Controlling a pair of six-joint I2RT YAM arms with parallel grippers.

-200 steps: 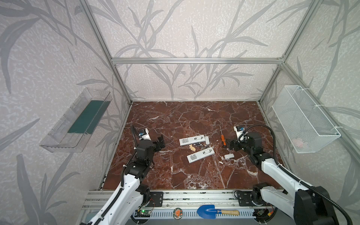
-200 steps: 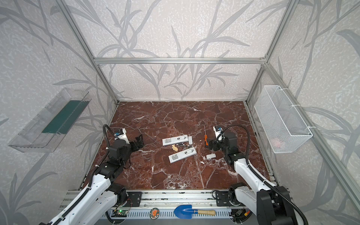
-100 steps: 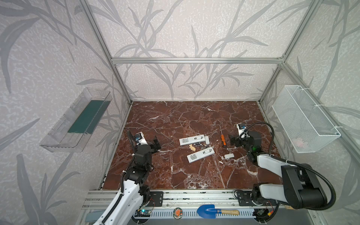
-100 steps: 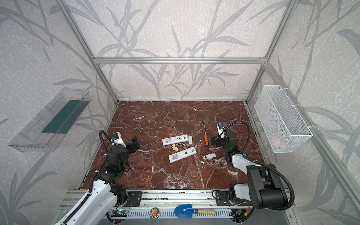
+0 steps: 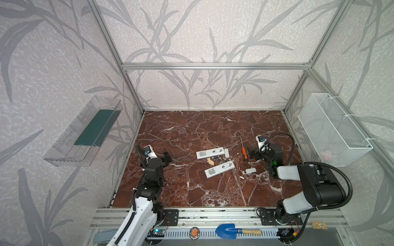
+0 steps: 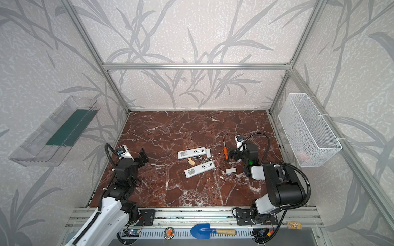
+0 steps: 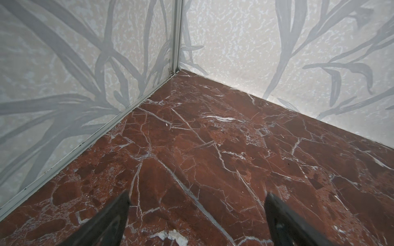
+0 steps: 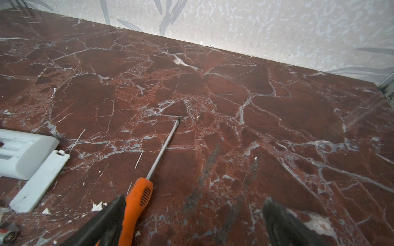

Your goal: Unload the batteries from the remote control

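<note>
Two white remote controls [image 5: 210, 153] [image 5: 219, 169] lie mid-table with their compartments uncovered, in both top views [image 6: 193, 153] [image 6: 199, 169]. Tiny dark batteries [image 5: 217, 158] [image 6: 198, 158] lie loose between them; one silvery-ended battery [image 8: 6, 234] shows at the edge of the right wrist view. My left gripper [image 5: 165, 157] [image 7: 197, 196] is open over bare marble, left of the remotes. My right gripper [image 5: 252, 154] [image 8: 195, 199] is open and empty, to their right. An orange screwdriver [image 8: 139, 198] lies beside one of its fingers [image 8: 115, 210].
Two white covers [image 5: 227, 152] [image 5: 251, 170] and a small beige piece [image 5: 210, 161] lie near the remotes. A clear bin [image 5: 83, 136] hangs on the left wall and a white wire basket [image 5: 332, 130] on the right. A blue trowel [image 5: 226, 231] rests on the front rail.
The right gripper has come down a little, and the left gripper has drawn a little to the left. The remotes, batteries and screwdriver lie where they were.
</note>
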